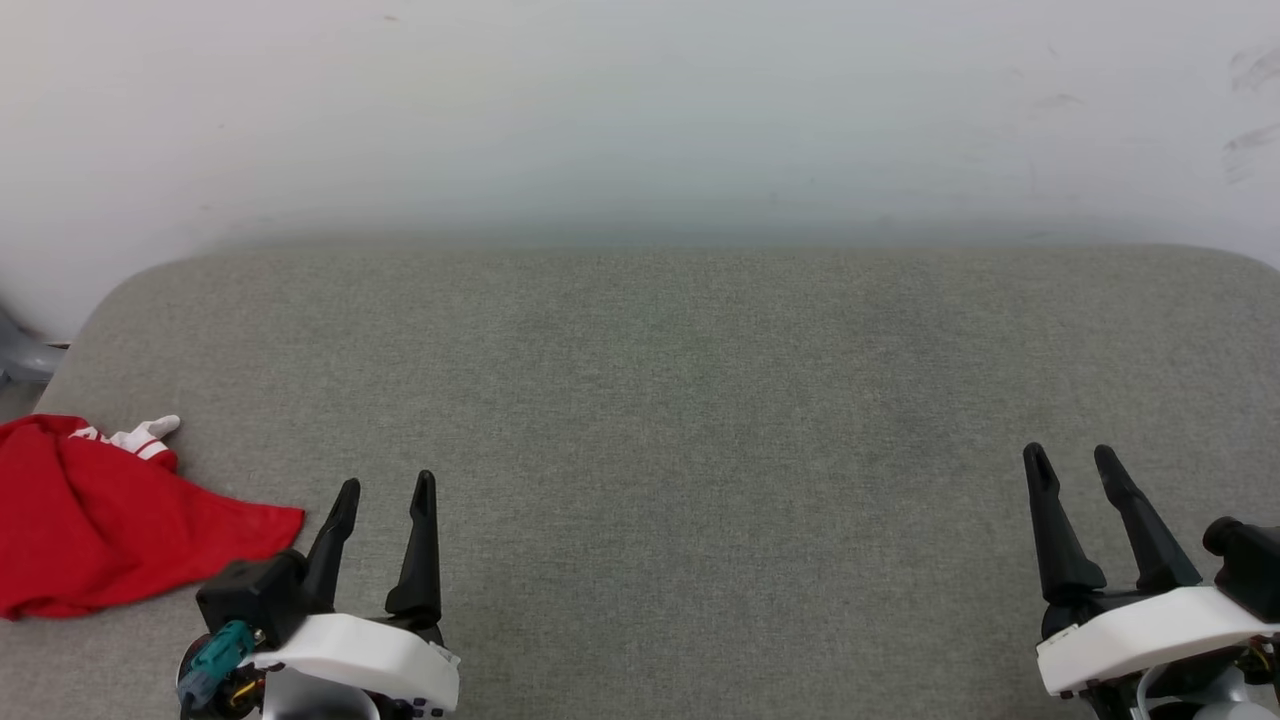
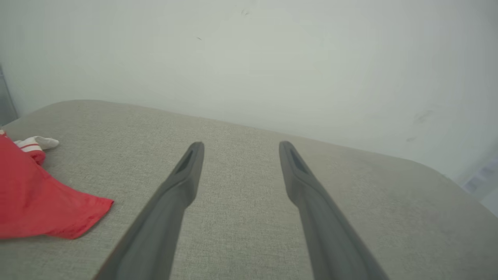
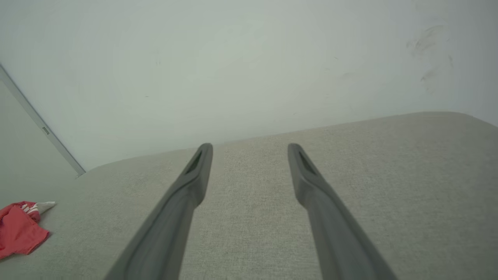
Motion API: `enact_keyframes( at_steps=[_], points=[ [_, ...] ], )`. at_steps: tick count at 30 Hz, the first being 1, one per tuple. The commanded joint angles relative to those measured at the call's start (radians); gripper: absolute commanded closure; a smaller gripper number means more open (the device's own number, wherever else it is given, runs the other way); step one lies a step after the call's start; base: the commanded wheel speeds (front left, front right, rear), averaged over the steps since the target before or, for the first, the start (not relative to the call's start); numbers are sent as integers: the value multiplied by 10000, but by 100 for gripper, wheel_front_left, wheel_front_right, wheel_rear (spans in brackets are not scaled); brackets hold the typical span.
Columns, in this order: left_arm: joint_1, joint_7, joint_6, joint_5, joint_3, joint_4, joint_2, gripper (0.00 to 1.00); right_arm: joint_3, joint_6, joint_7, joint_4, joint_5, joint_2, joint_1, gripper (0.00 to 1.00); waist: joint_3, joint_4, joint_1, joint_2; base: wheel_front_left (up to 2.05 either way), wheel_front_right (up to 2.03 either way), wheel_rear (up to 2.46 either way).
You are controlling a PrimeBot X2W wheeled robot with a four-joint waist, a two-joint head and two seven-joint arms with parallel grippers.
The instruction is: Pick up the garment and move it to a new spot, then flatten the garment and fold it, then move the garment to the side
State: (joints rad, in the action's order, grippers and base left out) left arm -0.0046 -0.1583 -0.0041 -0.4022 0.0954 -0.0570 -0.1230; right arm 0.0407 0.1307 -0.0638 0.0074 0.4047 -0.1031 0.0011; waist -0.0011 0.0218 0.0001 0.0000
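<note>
While both arms hang low over the grey cloth-covered surface (image 1: 680,400), neither has anything in its grasp. The left gripper (image 1: 388,482) sits at the near left of the head view. Its two long dark fingers (image 2: 179,186) are spread wide apart, with bare grey fabric showing between them. The tips point toward the pale wall (image 1: 640,120) at the back. From the wrist view they seem to float above the surface rather than press on it, though I cannot tell how much air lies beneath them. The right gripper (image 1: 1070,452) is at the near right, well apart from the left one, and its jaws stand just as wide. Its fingers (image 3: 311,182) frame the same plain fabric and close on nothing.

The garment (image 1: 100,520) lies in a crumpled red heap at the far left of the surface, partly cut off by the edge of the head view. A white sleeve (image 1: 150,432) with red striped trim pokes out from the back of the heap, toward the wall. A loose red corner of the cloth reaches out to the right and stops short of the left gripper's outer finger, near it but not touching. The right gripper is well away from the shirt, with nearly the whole width of the surface between them.
</note>
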Motion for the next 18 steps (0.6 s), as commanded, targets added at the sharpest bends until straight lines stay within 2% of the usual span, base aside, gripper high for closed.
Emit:
enact_keyframes(
  at_steps=[1, 7, 18],
  points=[
    [-23, -113, 120, 324, 94, 66, -146, 0, 26, 0, 19, -144, -374, 6, 37, 0, -1, 13, -1, 0, 0, 0, 0],
    [31, -263, 288, 734, 266, -13, -245, 0, 59, 0, 42, -219, -1016, 41, 95, 0, -10, 26, -1, 0, 0, 0, 0],
    [88, -492, 108, 1217, 355, -198, -198, 0, 80, -1, -44, -334, -1898, 108, 182, 0, -13, 87, -1, 0, 0, 0, 0]
  ],
)
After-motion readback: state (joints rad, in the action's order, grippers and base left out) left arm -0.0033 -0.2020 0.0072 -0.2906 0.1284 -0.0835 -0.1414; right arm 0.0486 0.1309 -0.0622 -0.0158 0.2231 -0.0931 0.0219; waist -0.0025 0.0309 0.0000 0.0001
